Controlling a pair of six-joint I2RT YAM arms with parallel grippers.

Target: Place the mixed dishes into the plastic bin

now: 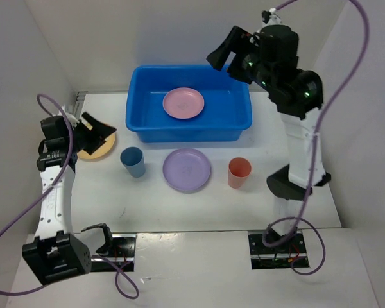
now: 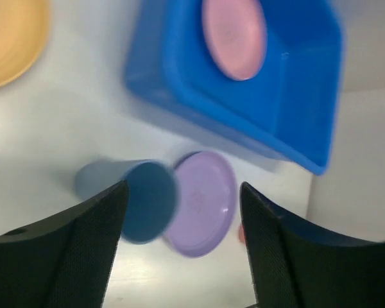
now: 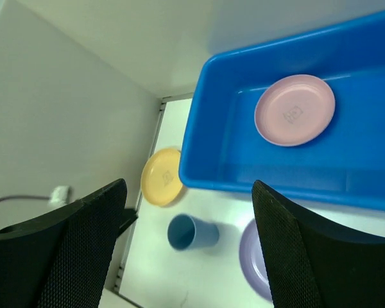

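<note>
pink plate [image 1: 183,102] lies flat inside the blue bin [image 1: 179,135] at the far middle. blue cup [image 1: 133,161], lilac plate [image 1: 187,169] and coral-red cup [image 1: 239,172] sit in a row just near of it, with the yellow plate [image 1: 90,153] to the left. left gripper [image 2: 183,187] hangs over the yellow plate and right gripper [image 3: 189,186] above the bin's far right corner, both with fingers spread apart and empty.

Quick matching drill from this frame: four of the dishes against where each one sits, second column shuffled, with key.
1. pink plate
2. yellow plate
3. lilac plate
4. coral cup

A. just right of the blue cup
B. inside the blue bin
C. farthest left of all the dishes
D. farthest right of all the dishes

Pairs: 1-B, 2-C, 3-A, 4-D
</note>
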